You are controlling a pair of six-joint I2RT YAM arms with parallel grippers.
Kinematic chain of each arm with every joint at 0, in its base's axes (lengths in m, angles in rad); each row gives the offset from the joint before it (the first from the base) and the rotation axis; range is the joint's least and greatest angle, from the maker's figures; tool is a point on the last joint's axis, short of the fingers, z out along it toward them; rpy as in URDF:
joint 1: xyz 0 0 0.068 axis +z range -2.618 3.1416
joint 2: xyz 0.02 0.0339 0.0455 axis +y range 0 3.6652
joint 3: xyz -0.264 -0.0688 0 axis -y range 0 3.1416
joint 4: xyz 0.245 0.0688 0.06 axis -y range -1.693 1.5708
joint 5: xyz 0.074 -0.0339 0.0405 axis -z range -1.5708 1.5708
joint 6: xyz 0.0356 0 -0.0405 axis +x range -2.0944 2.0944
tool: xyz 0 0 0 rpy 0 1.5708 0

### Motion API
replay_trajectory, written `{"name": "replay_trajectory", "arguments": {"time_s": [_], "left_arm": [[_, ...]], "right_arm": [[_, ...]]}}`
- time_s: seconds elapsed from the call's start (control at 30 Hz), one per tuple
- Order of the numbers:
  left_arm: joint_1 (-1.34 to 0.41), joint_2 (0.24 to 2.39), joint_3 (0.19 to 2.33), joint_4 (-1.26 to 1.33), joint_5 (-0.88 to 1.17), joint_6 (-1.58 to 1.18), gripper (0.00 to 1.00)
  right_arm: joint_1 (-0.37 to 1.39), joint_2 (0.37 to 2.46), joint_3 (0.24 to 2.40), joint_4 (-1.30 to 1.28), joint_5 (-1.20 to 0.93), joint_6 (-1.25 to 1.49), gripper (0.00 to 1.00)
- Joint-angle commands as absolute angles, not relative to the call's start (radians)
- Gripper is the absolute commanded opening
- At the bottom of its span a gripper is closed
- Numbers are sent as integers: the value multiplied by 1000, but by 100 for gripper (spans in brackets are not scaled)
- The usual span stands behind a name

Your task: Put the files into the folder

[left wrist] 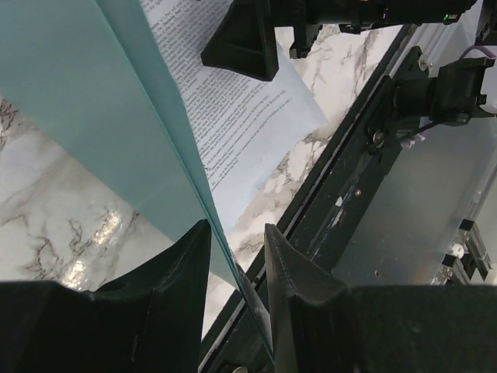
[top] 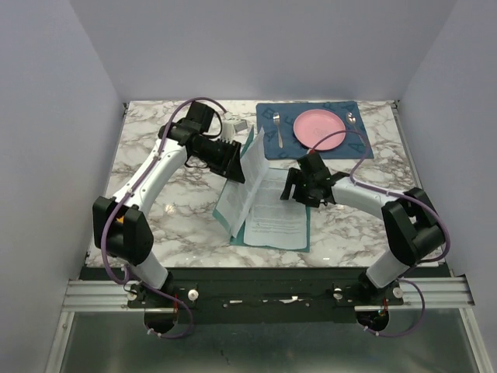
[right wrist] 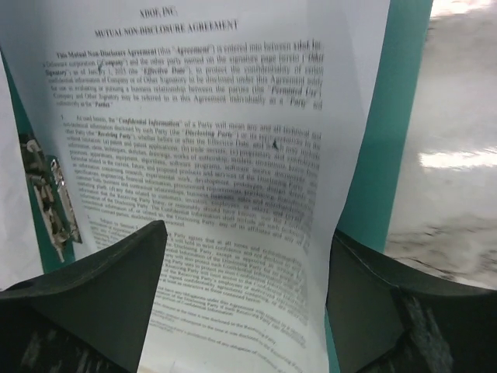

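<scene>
Left gripper (left wrist: 237, 237) clamped on folder (left wrist: 78, 101) cover, holding it raised. Right gripper (right wrist: 247, 233) fingers apart over files (right wrist: 210, 140), which lie on open folder base, slightly buckled. Remaining, I judge: flatten sheets, close cover

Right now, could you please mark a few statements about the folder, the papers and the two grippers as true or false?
1. The folder has its cover raised, with the cover's edge running between the fingers of the left gripper. True.
2. The right gripper is shut on the files. False: its fingers stand wide apart over the top sheet.
3. A pink plate sits on the blue placemat. True.
4. The files lie on the blue placemat. False: they lie on the open folder, nearer the arms than the placemat.
</scene>
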State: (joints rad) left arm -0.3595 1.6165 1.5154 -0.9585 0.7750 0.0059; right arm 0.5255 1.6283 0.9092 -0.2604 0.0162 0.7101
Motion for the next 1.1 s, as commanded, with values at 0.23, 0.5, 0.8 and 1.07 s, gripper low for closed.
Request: {"name": "replay_trajectory", "arguments": {"time_s": [0.23, 0.5, 0.8, 1.07], "left_arm": [[-393, 1623, 1536, -948, 736, -31, 41], [-393, 1537, 1467, -930, 530, -40, 34], [-391, 1476, 1401, -936, 330, -54, 28], [-390, 1419, 1338, -946, 184, -57, 22]], "right_arm": [[488, 1556, 899, -451, 238, 693, 87], [486, 1496, 887, -538, 239, 696, 89], [486, 1416, 799, -589, 219, 741, 93], [486, 1499, 818, -529, 137, 744, 93]]}}
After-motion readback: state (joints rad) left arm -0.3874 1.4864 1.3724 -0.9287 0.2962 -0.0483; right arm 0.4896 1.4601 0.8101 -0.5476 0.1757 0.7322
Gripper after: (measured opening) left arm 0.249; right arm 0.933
